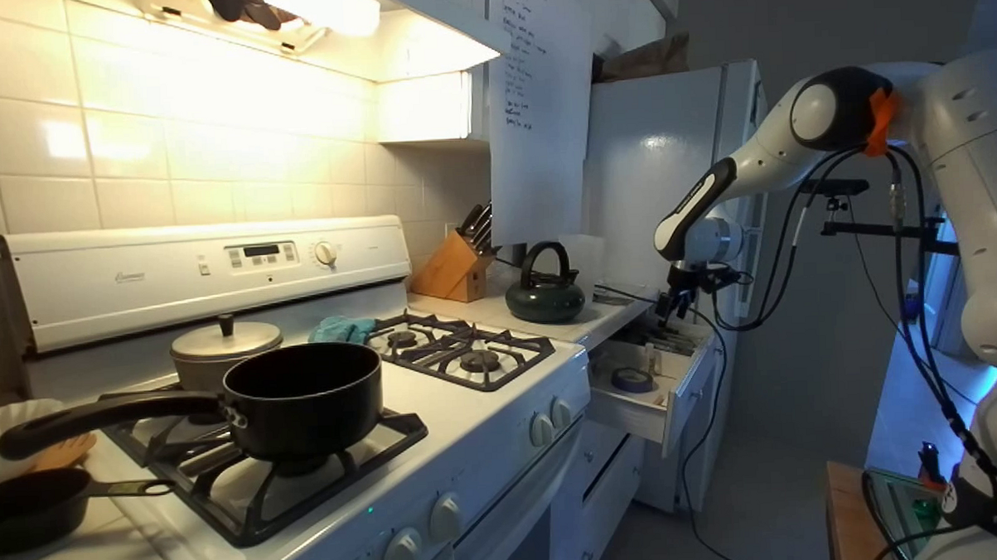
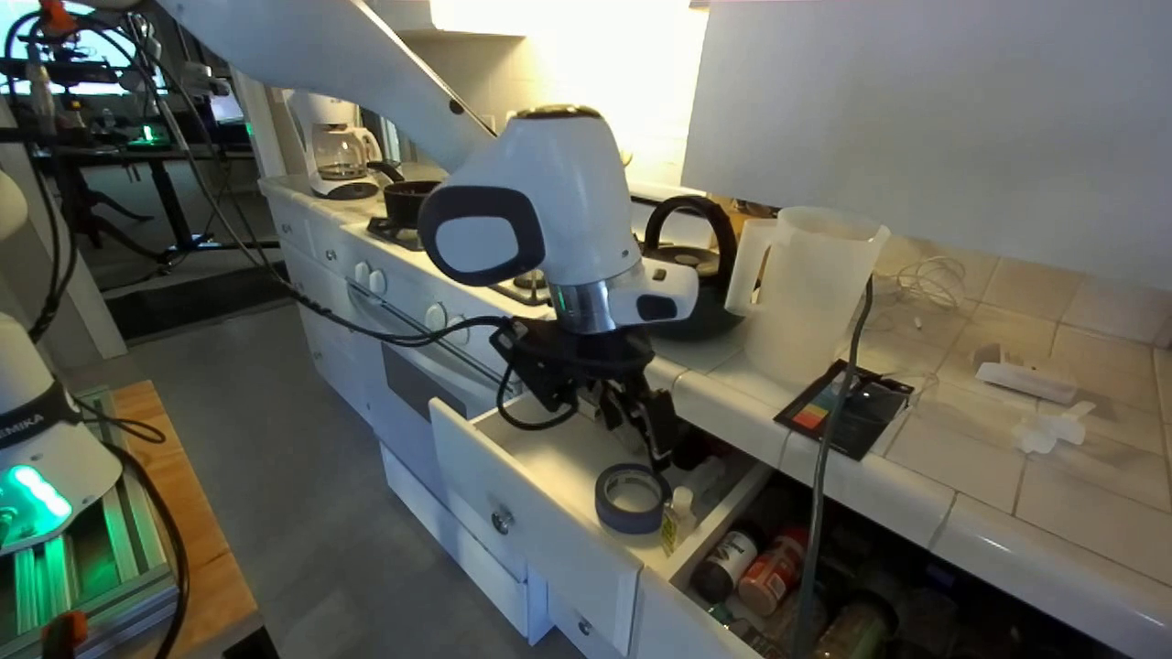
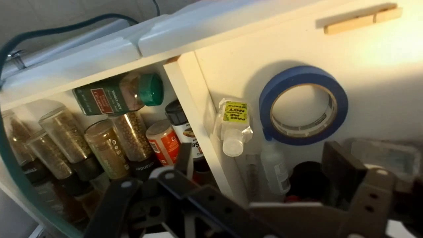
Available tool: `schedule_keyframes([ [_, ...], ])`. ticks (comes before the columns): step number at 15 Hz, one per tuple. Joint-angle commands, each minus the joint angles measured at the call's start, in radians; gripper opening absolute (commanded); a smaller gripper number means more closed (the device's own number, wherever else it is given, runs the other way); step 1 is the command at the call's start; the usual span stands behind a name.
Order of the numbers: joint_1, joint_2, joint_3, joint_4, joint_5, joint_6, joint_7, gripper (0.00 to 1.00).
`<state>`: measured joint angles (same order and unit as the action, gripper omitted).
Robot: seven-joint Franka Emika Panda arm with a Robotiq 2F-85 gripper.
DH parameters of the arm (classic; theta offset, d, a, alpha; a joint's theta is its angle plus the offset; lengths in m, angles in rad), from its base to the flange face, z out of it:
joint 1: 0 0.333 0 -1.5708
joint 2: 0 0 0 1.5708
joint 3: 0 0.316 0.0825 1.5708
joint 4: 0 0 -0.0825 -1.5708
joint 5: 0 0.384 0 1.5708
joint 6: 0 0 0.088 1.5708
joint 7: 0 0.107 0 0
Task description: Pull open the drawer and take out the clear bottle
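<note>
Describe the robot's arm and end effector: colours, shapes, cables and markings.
The arm is white with rounded segments, black joint trim and a silver ring. Black cables and an orange strip hang from it. A dark band on the base shows "EMIKA" in light letters, above a green light. The end effector is black, with two jointed fingers.

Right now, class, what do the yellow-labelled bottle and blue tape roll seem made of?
Yellow-labelled bottle: probably glossy plastic, its edges see-through and shiny. Blue tape roll: perhaps matte paper, its surface dull; the tan core edge suggests cardboard.
</note>
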<state>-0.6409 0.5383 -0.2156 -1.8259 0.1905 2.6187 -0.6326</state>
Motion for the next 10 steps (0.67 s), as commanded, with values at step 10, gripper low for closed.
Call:
schedule_keyframes([
  [10, -0.17, 0.264, 0.191, 0.26, 0.002, 0.038, 0.042, 1.0],
])
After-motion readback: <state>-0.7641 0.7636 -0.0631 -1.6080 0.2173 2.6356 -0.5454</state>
